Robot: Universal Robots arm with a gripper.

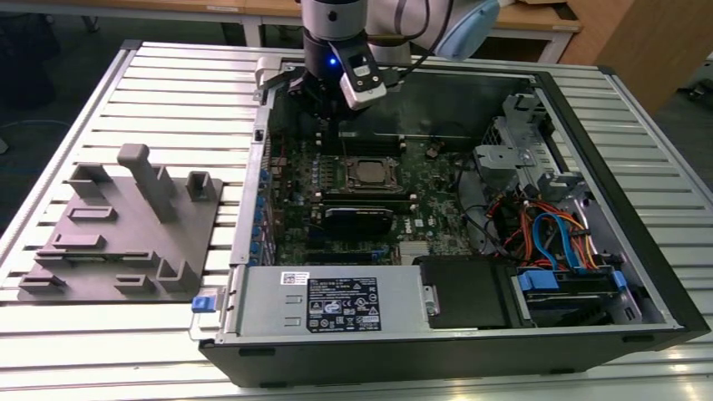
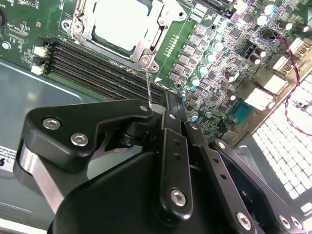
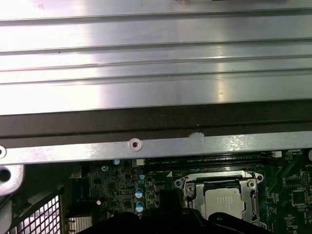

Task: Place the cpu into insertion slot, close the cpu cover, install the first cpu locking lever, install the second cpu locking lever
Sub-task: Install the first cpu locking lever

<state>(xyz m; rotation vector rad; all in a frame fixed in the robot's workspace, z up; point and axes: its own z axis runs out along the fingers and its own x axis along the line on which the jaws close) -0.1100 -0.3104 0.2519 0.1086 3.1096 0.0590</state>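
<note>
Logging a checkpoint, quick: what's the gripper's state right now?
Gripper: closed, tips at the thin locking lever; a firm grip cannot be told.

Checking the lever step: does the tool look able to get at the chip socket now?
Likely yes: the tool hangs just beside the socket in the open case, its way free.

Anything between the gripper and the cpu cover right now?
Nothing visible blocks it. In the second wrist view the gripper is shut, its tips at a thin locking lever that runs straight to the cpu cover corner. The memory slots beneath that span lie flat on the motherboard.
</note>
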